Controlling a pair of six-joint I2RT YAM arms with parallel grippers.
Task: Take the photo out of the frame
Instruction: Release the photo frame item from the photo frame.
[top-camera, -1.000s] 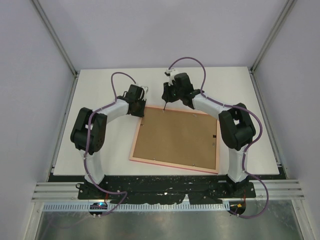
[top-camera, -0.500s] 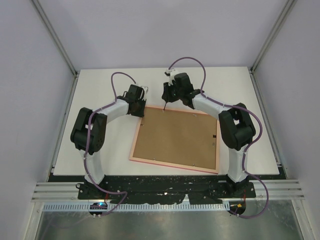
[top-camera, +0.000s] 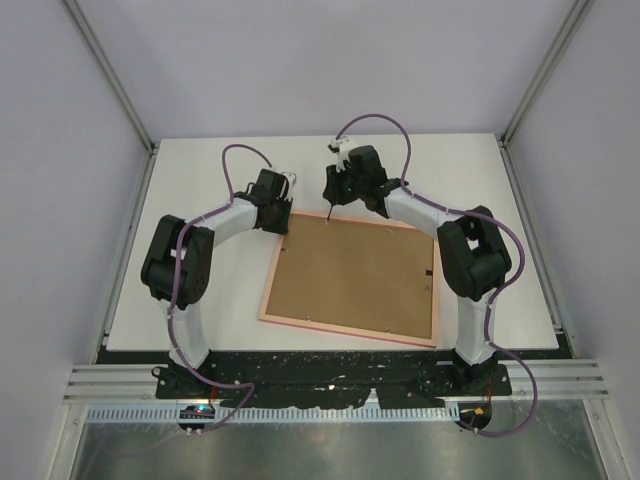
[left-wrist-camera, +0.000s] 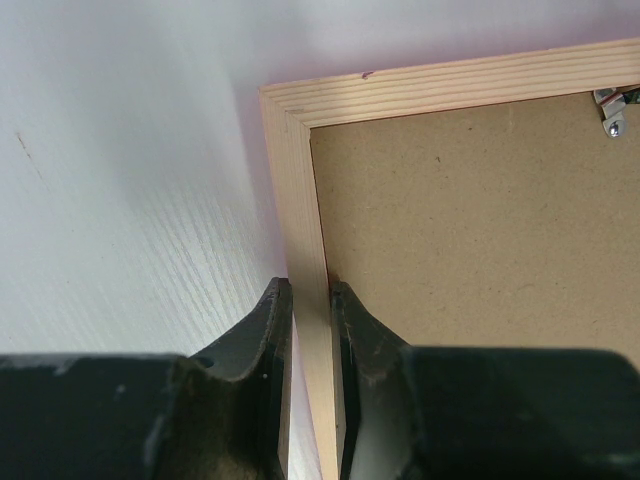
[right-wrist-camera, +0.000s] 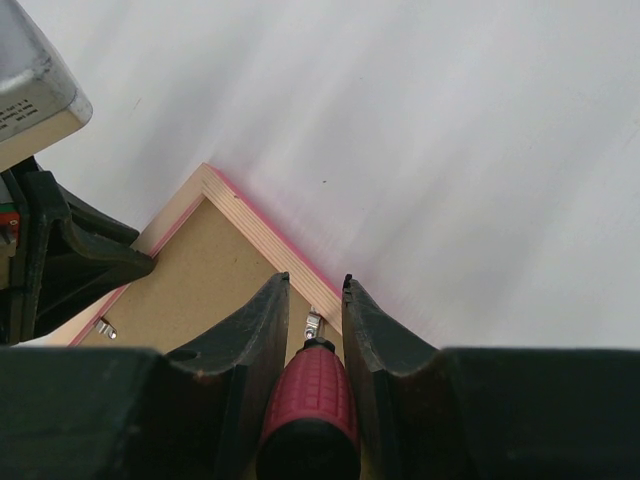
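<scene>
The frame (top-camera: 345, 331) lies face down on the white table, its pale rim around the brown backing board (top-camera: 350, 275). The photo is hidden under that board. My left gripper (left-wrist-camera: 310, 300) is shut on the frame's left rail (left-wrist-camera: 300, 200), just below the far-left corner, one finger outside and one on the board side. My right gripper (right-wrist-camera: 316, 285) is shut on a red-handled screwdriver (right-wrist-camera: 312, 395). Its tip points down at a small metal clip (right-wrist-camera: 313, 324) on the far rail (right-wrist-camera: 262, 228), near that same corner.
A second metal clip (left-wrist-camera: 610, 112) sits on the far rail, and another clip (right-wrist-camera: 103, 327) shows by the left gripper's fingers (right-wrist-camera: 70, 260). A dark tab (top-camera: 429, 272) is on the board's right side. White tabletop (top-camera: 200, 290) surrounds the frame; enclosure walls stand close around.
</scene>
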